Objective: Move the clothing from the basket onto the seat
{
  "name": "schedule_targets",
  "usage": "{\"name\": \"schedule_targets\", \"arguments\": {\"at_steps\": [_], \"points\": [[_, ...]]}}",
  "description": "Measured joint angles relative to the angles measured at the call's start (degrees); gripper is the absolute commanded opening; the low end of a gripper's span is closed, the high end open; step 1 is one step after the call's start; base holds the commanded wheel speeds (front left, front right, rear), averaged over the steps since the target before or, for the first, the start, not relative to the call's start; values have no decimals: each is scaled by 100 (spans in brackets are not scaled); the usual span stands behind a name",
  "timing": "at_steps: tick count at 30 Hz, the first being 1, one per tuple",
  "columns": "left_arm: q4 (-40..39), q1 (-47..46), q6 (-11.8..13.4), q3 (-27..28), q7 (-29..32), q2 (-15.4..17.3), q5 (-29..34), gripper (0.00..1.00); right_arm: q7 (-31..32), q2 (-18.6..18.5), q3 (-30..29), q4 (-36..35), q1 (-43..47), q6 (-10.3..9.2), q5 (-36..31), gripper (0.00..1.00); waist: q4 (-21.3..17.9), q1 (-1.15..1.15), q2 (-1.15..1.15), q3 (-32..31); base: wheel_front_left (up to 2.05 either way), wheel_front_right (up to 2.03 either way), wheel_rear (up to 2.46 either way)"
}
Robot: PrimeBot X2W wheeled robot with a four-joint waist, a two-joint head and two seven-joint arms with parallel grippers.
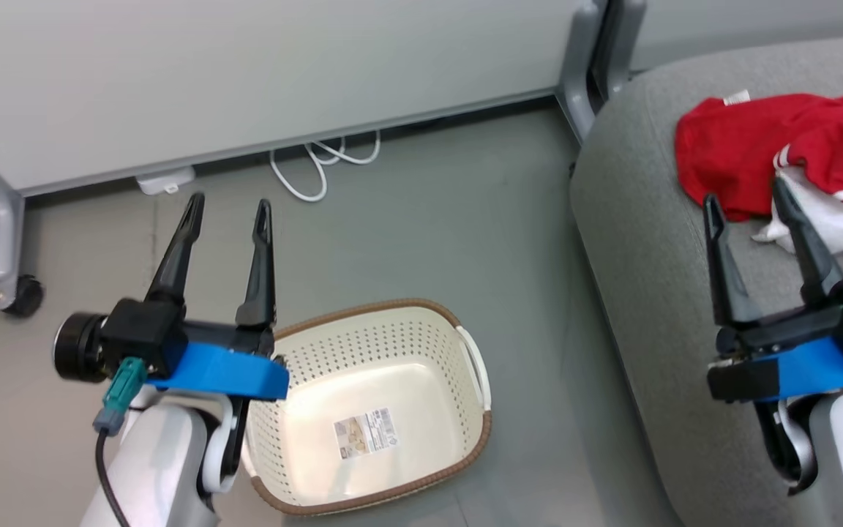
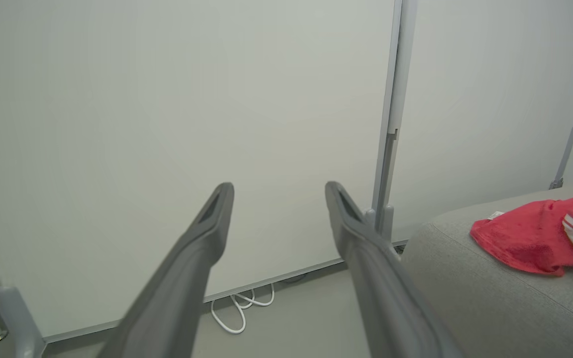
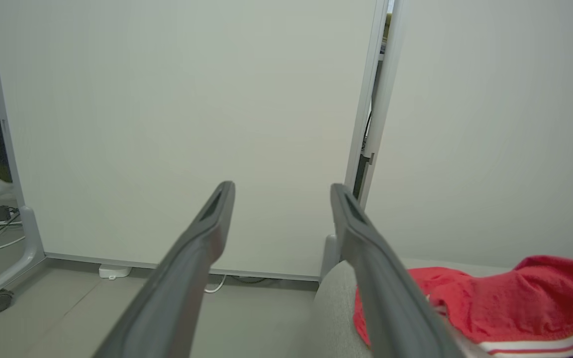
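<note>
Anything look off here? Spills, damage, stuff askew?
Nothing damaged or spilled. The clothing lies crumpled on the seat; the basket stands upright on the floor. A white cable loops loose by the wall, untidy but harmless.

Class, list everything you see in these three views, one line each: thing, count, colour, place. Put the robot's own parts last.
clothing: one heap, red with white panels and stripes, lying on the seat
seat: one, grey, at the right
basket: one, cream with brown rim and white handles, on the floor left of the seat
label sticker: one, pale, on the basket's floor
partition panels: two, pale grey, behind everything
cable: one, white, looped on the floor at a panel's foot
caster: one, black, far left
left gripper: one, dark fingers, open, beside the basket
right gripper: one, dark fingers, open, over the seat near the clothing
</note>
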Motion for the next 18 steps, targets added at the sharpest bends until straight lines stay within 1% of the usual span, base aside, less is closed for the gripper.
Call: {"name": "schedule_targets", "arguments": {"at_steps": [7, 18], "points": [[-9, 672, -235, 690, -1, -292, 339, 100, 0, 172, -27, 261, 446, 0, 11, 100, 248, 0, 0, -400, 0, 0, 0], [-8, 1439, -566, 1424, 0, -647, 797, 100, 0, 331, -263, 565, 1072, 0, 94, 100, 387, 0, 0, -834, 0, 0, 0]]}}
